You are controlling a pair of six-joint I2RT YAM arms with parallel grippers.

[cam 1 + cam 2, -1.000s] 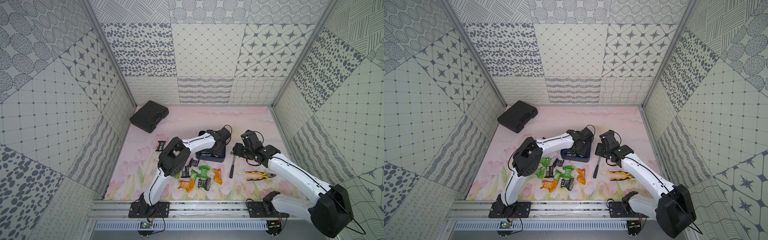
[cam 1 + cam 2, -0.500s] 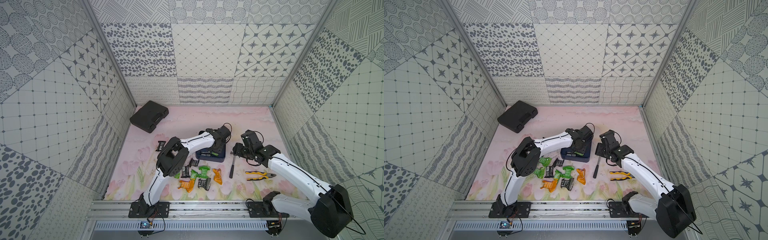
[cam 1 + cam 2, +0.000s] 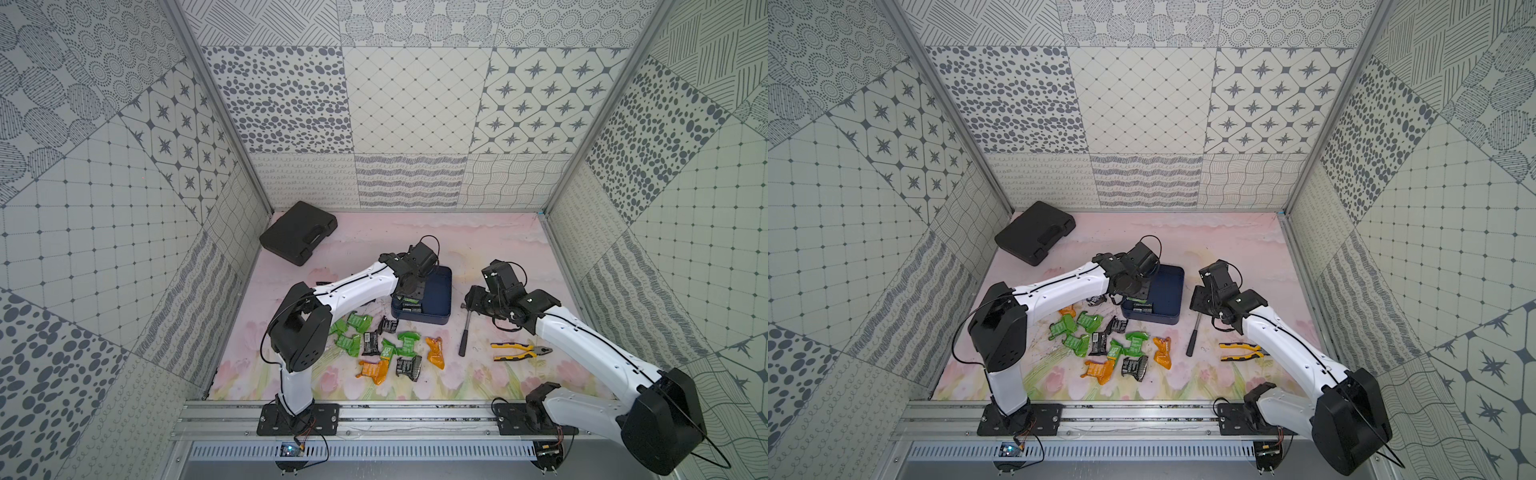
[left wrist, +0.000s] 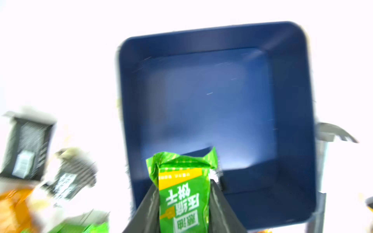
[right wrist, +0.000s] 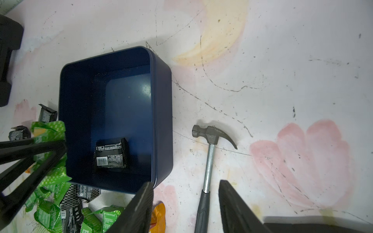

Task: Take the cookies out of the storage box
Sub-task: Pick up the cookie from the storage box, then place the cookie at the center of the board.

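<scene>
**Operator:** Left side?

**Spotter:** Your left claw (image 4: 183, 184) is clamped on a green cookie packet (image 4: 181, 203) at the left edge of the storage box (image 3: 438, 286). The wrist view is blurred, so you can't tell whether the packet clears the rim.

**Operator:** Inside the box?

**Spotter:** One black cookie packet (image 5: 111, 155) lies flat on the box floor, close to the near wall. Loose cookies (image 3: 386, 349) in green, orange and black are scattered on the worktop (image 3: 490, 245) in front of the box.

**Operator:** Right side?

**Spotter:** Your right claw (image 5: 185, 182) hangs with its fingers apart, gripping nothing, above the hammer (image 5: 210, 161). The hammer lies just beside the box's right wall, not touching it. Pliers (image 3: 519, 351) lie near the hammer's handle end. A black case (image 3: 297, 237) sits well apart, at the far left.
</scene>
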